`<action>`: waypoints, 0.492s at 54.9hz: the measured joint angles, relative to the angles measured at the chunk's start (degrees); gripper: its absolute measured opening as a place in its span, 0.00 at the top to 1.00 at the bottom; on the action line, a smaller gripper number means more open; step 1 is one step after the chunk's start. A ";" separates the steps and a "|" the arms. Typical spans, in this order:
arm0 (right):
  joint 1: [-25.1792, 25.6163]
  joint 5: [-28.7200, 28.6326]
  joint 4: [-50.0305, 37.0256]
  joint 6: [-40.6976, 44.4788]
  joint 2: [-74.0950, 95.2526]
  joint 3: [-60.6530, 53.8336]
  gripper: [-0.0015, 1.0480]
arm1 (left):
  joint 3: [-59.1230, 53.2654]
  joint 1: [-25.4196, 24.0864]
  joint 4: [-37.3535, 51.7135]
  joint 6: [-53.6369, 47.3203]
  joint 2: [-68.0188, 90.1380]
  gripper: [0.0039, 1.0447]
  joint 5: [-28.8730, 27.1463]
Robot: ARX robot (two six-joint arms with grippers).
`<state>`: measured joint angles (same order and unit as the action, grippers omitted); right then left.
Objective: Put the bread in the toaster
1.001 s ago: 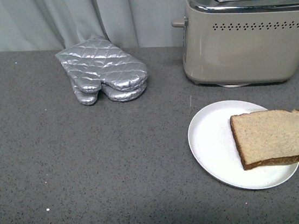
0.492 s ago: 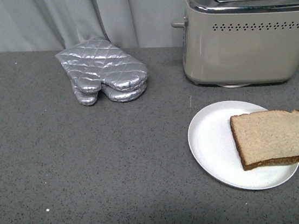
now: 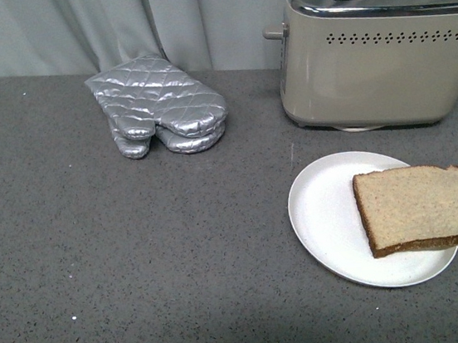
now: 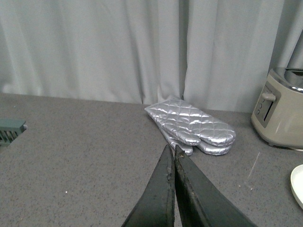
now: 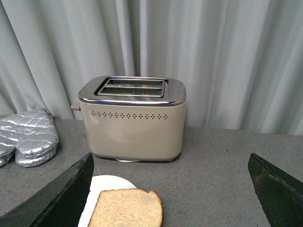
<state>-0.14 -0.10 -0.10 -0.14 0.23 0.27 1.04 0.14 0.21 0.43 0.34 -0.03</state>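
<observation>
Tan bread lies flat on the white plate, near the right edge of the table.
Behind it the toaster stands at the far right corner; the left gripper seems pressed together on nothing, and the right gripper is spread wide, empty.

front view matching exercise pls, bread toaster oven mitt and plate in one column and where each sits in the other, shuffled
1 bread
2 toaster
3 oven mitt
4 plate

a far right, at the back
b lying on the plate
c in front of the toaster, under the bread
d at the back, left of the toaster

Pairs: 1-b, 2-a, 3-d, 4-c
</observation>
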 joint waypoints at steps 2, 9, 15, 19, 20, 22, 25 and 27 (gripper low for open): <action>0.00 0.02 0.00 0.00 0.00 0.00 0.09 | 0.00 0.00 -0.07 0.00 0.00 0.97 0.02; 0.00 0.02 0.00 0.00 0.00 0.00 0.09 | 0.00 0.00 -0.07 0.00 -0.04 0.97 0.02; 0.00 0.02 0.00 0.00 0.00 0.00 0.09 | 0.00 0.00 -0.09 0.00 -0.07 0.87 0.02; 0.00 0.02 0.00 0.00 0.00 0.00 0.09 | 0.00 0.00 -0.09 0.00 -0.07 0.73 0.02; 0.00 0.02 0.00 0.00 0.00 0.00 0.09 | 0.00 0.00 -0.09 0.00 -0.07 0.70 0.02; 0.00 0.02 0.00 0.00 0.00 0.00 0.09 | 0.00 0.00 -0.09 0.00 -0.09 0.61 0.02; 0.00 0.02 0.00 0.00 0.00 0.00 0.09 | 0.00 0.00 -0.09 0.00 -0.09 0.47 0.02; 0.00 0.02 0.00 0.00 0.00 0.00 0.09 | 0.00 0.00 -0.09 0.00 -0.09 0.39 0.02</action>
<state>-0.14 -0.08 -0.10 -0.14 0.23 0.27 1.04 0.14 0.12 0.43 0.25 -0.01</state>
